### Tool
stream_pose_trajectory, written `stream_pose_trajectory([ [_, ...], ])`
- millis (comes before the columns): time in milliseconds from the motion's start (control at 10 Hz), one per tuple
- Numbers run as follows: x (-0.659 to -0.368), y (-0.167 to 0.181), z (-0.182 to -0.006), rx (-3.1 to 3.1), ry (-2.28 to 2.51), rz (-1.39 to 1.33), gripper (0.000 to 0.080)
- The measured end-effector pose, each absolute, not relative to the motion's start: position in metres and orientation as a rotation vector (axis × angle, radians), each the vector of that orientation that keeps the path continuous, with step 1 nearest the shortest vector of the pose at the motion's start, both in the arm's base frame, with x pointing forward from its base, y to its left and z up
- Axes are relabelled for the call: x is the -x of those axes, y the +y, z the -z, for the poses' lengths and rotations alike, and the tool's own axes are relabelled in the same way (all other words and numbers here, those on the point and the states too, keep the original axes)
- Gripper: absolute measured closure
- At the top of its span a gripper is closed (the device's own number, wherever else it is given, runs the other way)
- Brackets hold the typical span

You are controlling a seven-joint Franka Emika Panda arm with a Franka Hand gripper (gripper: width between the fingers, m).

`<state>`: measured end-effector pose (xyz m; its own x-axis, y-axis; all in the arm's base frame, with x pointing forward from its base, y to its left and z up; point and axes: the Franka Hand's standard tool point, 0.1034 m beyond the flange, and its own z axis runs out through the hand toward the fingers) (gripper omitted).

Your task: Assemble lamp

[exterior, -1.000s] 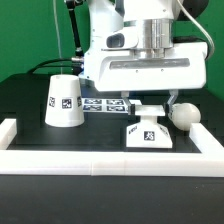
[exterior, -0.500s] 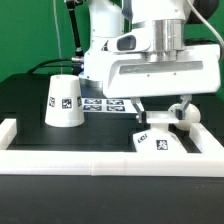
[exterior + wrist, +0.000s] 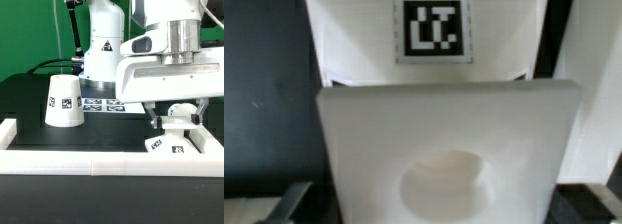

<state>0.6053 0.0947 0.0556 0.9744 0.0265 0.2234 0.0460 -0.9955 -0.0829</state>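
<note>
The lamp base [image 3: 166, 146], flat, white and tagged, is close behind the front wall at the exterior view's right. My gripper [image 3: 171, 122] is low over it with a finger on each side, shut on it. In the wrist view the base [image 3: 438, 110] fills the picture, with its tag and round socket hole showing, and dark fingers [image 3: 272, 203] sit at its edges. The round bulb [image 3: 181, 113] lies just behind the gripper, partly hidden. The cone shade [image 3: 63, 102] stands upright at the exterior view's left.
A white raised wall [image 3: 90, 161] runs along the front and up the left side [image 3: 8, 130] of the black table. The marker board [image 3: 102, 103] lies flat behind the shade. The robot pedestal [image 3: 100, 50] stands at the back.
My gripper and the lamp base have moved together toward the exterior view's right and closer to the front wall. The bulb is now partly hidden behind the gripper. The shade has not moved.
</note>
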Motion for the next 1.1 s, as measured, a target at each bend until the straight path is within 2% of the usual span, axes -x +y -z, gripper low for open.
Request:
stream_pose_trajectory([
  [500, -0.612, 0.101, -0.056, 3.030, -0.049, 0.354, 0.0262],
  [700, -0.612, 0.101, -0.055, 3.030, -0.050, 0.353, 0.0118],
  [800, -0.610, 0.100, -0.056, 3.030, -0.046, 0.350, 0.0118],
  [1100, -0.577, 0.096, -0.068, 3.039, -0.048, 0.316, 0.0101],
])
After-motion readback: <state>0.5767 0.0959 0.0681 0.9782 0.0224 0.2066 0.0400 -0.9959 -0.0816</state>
